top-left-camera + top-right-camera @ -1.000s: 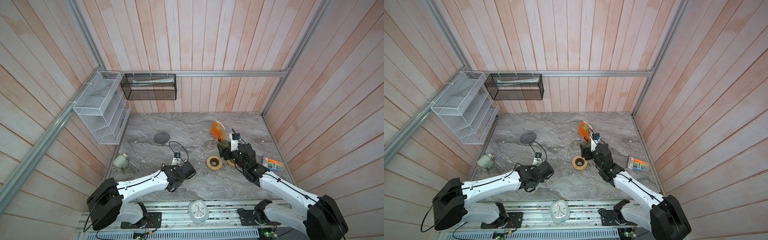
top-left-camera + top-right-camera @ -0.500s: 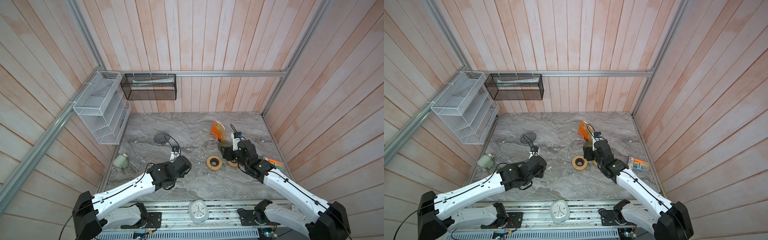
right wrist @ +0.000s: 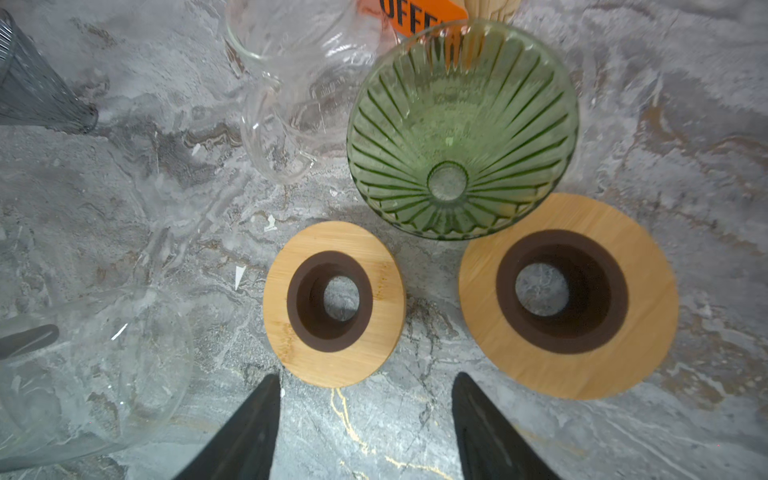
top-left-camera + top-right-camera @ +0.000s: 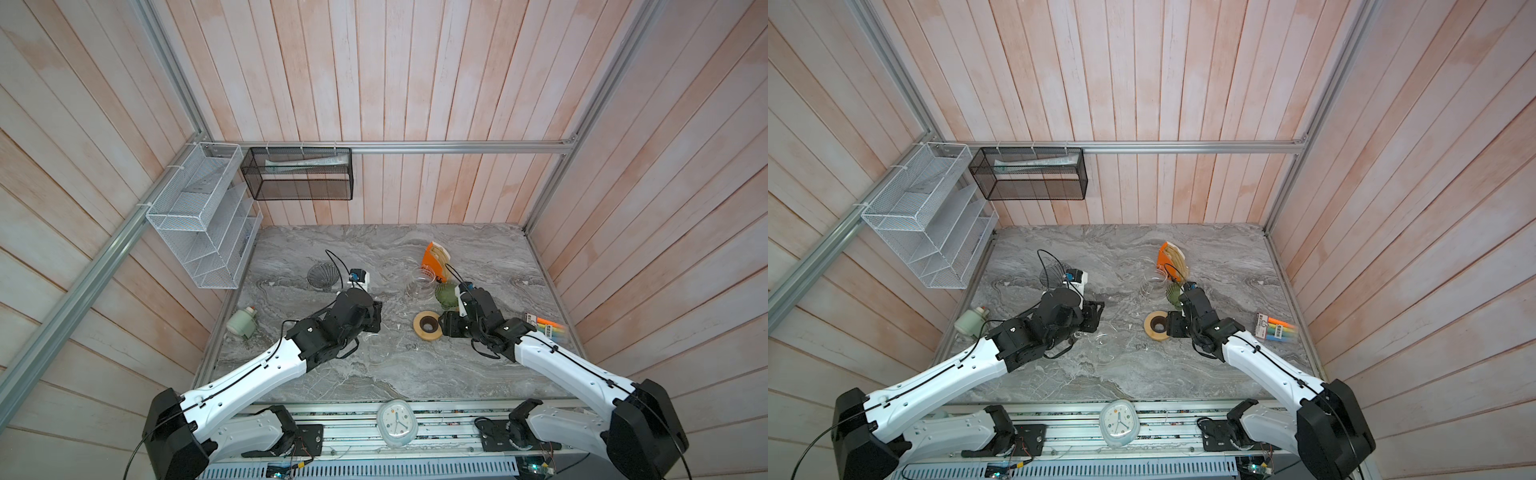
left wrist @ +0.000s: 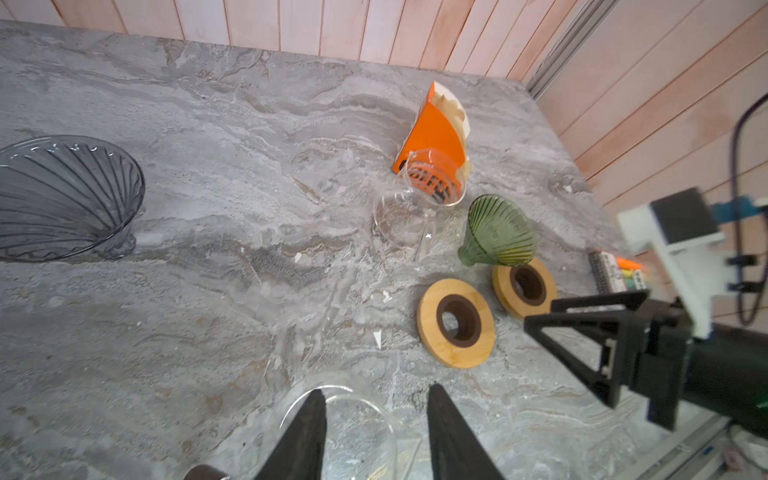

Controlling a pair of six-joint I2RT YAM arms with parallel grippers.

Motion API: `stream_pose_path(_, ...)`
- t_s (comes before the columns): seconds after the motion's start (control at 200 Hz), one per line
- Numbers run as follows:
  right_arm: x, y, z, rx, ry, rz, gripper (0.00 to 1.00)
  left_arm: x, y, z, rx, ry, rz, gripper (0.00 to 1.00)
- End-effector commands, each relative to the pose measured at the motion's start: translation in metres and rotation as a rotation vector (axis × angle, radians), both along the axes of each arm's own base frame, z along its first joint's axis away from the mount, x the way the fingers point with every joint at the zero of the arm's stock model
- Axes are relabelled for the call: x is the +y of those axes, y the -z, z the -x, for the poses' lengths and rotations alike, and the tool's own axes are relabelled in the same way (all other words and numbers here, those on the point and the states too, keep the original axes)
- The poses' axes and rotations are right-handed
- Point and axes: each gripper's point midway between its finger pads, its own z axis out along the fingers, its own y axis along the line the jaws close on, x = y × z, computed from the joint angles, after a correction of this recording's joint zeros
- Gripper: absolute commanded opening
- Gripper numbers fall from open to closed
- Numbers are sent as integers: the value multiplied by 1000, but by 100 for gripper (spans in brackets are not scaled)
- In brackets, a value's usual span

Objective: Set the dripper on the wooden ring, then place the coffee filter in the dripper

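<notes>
As it stands upright, the green dripper [image 3: 457, 124] seemingly opens upward.

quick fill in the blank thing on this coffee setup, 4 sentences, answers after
1. The ribbed dripper closest to the right gripper is made of ___ glass.
2. The paper filters stand in an ___ pack.
3. ___ wooden rings lie flat on the marble table.
4. The right gripper hangs over the table with its jaws ___ and nothing between them.

Missing words: green; orange; two; open
</notes>
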Motion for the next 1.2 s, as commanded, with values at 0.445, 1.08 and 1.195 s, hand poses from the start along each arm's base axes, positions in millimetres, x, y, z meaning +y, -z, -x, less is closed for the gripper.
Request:
stream_pose_path(0.445, 22, 50, 2, 162, -23, 59, 66, 12, -20, -1, -47, 80, 215, 43)
stream_pose_path(1.08, 23, 56, -15, 154, 24, 106, 56, 26, -22, 0, -55, 57, 221, 43)
stream_pose_path(1.195, 24, 59, -17, 165, 21, 116, 53, 27, -21, 0, -53, 54, 217, 43)
